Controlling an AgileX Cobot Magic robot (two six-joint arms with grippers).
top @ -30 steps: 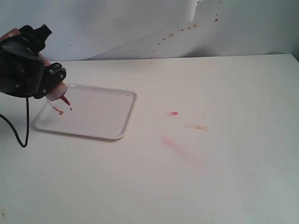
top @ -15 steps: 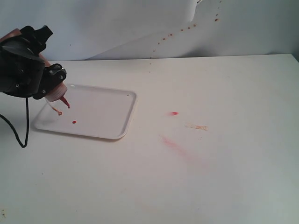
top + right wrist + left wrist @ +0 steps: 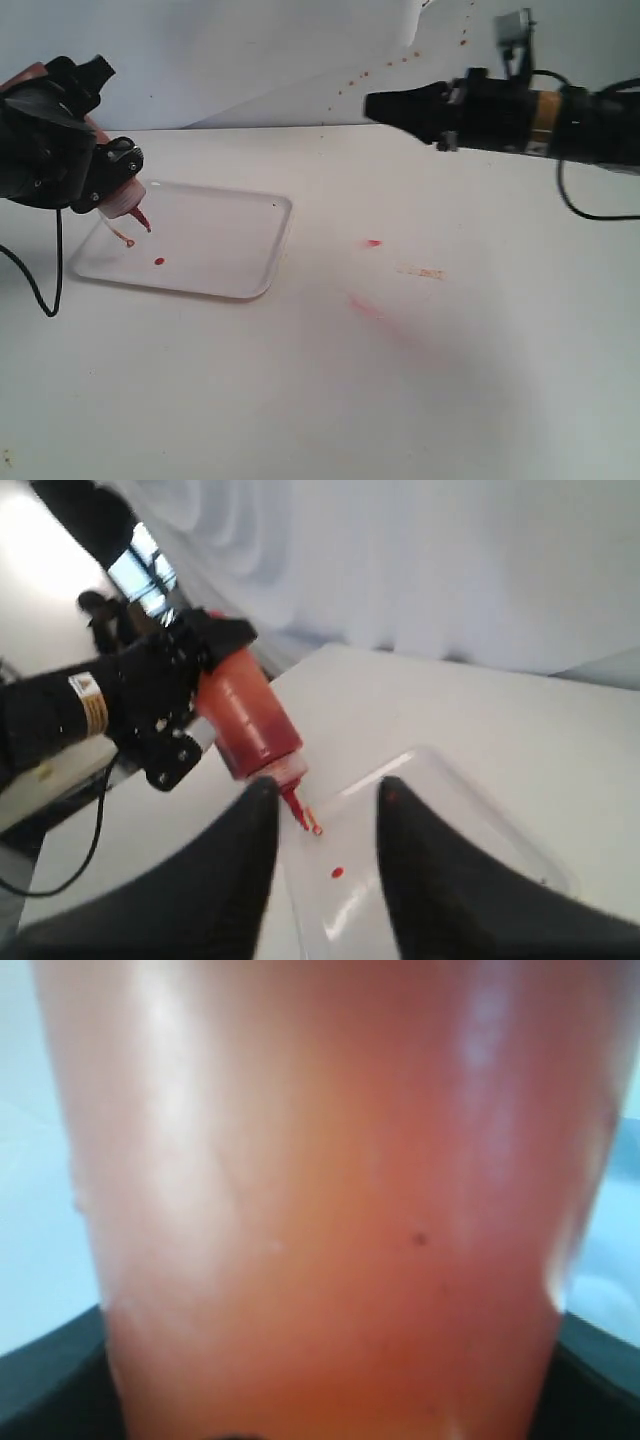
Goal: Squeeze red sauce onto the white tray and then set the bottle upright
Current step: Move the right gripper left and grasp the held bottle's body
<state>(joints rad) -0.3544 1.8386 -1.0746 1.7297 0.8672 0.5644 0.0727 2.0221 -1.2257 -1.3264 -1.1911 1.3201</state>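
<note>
The left gripper (image 3: 108, 185) had its jaws clamped round the squeeze bottle (image 3: 127, 198), which it held in the air, tipped nozzle-down over the left end of the white tray (image 3: 283, 235). One small drop of red sauce (image 3: 159, 262) lay on the tray near the nozzle tip. A little sauce was down, then, though I judged it a meagre amount. More squeezing might be wanted, and the bottle had yet to be stood upright. The right gripper (image 3: 325, 790) hung well apart above the table (image 3: 450, 380), fingers spread and empty, pointing toward the tray.
</note>
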